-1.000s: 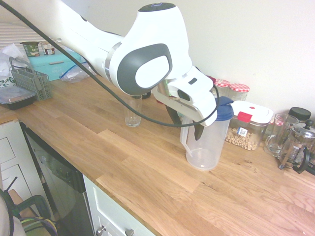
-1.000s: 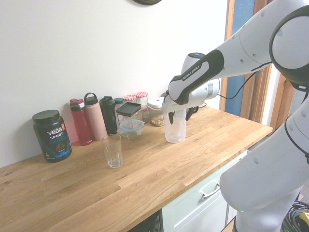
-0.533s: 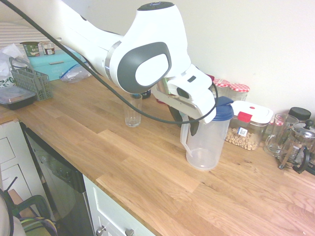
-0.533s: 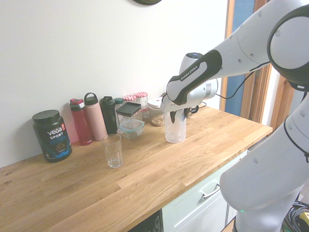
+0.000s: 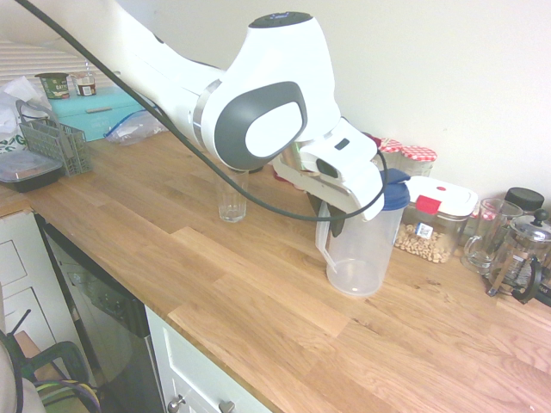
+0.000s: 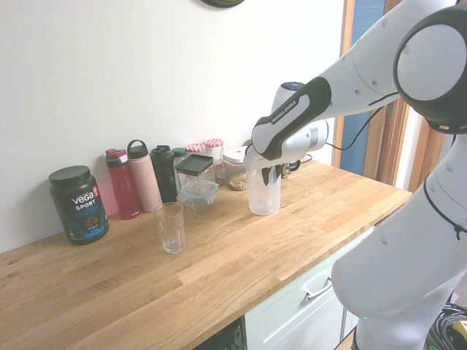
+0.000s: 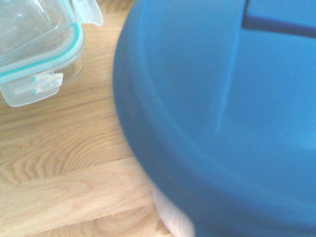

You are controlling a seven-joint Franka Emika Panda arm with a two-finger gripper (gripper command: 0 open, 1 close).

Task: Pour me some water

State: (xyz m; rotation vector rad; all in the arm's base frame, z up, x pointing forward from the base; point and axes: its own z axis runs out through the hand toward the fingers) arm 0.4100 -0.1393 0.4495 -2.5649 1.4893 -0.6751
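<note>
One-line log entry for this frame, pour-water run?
phase: reaching pitcher | gripper: at handle of clear pitcher, blue lid on, grasp unconfirmed | pitcher: upright on counter | drinking glass: upright, looks empty, apart

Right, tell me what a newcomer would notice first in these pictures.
First the big white arm stretched low over the wooden counter, its gripper down at the handle side of a clear plastic jug with a blue lid; the jug looks empty. Then the lone drinking glass standing apart, nearer the counter's middle. Behind them along the wall runs a row of bottles and jars.
</note>
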